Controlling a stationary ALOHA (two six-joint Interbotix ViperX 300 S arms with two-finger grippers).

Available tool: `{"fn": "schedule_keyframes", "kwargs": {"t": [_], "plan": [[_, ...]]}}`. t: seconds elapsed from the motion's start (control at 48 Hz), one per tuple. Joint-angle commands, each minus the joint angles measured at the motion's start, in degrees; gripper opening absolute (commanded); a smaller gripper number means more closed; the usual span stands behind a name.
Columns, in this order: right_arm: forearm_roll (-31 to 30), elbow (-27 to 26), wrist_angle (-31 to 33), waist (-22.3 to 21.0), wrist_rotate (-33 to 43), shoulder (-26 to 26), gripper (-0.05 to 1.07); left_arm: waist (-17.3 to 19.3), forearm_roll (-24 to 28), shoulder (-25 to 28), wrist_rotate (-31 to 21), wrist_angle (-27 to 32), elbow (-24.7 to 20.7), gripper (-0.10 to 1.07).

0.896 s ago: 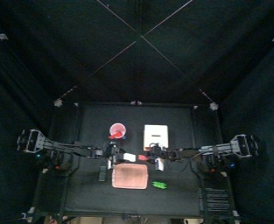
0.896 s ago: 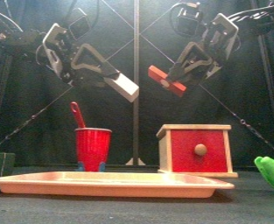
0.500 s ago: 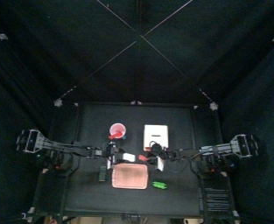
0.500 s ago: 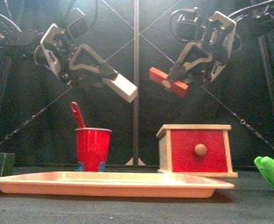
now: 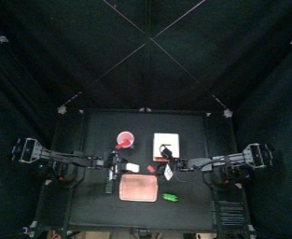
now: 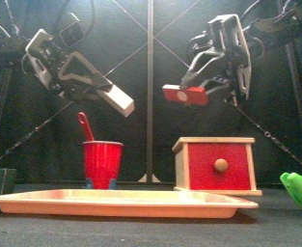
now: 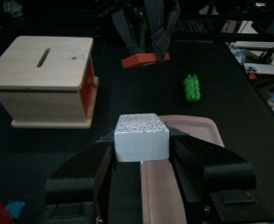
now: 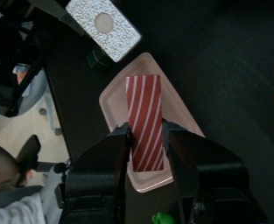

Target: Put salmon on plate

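The right claw (image 6: 192, 94) hangs high above the table, clamped on the salmon (image 8: 145, 120), a red striped slab between its jaws. The pink plate (image 6: 115, 203) lies on the table well below it. The left claw (image 6: 119, 99), alongside at like height, grips a white block (image 7: 142, 136).

Front view: left gripper (image 6: 115, 96), holding the white block (image 6: 119, 99), has drawn back toward the left and now sits slightly lower. Right gripper (image 6: 192, 94) has rolled; its red-striped salmon piece (image 6: 187, 94), tilted before, now lies nearly level and has stayed in about the same place. The gap between the two held pieces has widened. Top view: the left arm has pulled slightly outward.
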Motion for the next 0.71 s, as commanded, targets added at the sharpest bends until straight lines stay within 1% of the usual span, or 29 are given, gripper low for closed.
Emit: {"fn": "schedule_keyframes", "kwargs": {"t": [0.0, 0.167, 0.208, 0.292, 0.458, 0.604, 0.688], "plan": [[5.10, -1.67, -0.26, 0.97, -0.09, 0.62, 0.42, -0.44, -1.23, -1.05, -0.09, -0.35, -0.44, 0.43], [13.18, -3.08, 1.49, 2.64, 0.00, 3.43, 0.42, -2.64, -3.60, -1.58, -0.09, -0.44, 0.26, 0.43], [15.64, -3.87, 3.08, 2.90, 0.00, 4.13, 0.42, -3.16, -4.48, -1.58, -0.09, -0.44, 0.26, 0.43], [18.19, -5.10, 5.98, 3.52, 0.00, 5.36, 0.42, -4.13, -6.24, -1.49, -0.09, -0.62, 0.44, 0.43], [19.16, -8.70, 14.06, 3.52, 0.00, 7.12, 0.42, -5.98, -9.84, -1.58, 0.00, -0.70, 1.32, 0.43], [19.34, -11.25, 18.28, 3.08, 0.18, 8.70, 0.42, -6.24, -12.83, -1.58, -0.09, -1.41, 1.49, 0.43], [18.90, -12.30, 20.74, 2.20, 1.76, 9.67, 0.42, -6.50, -14.24, -1.49, 0.00, -1.58, 1.85, 0.43]]}}
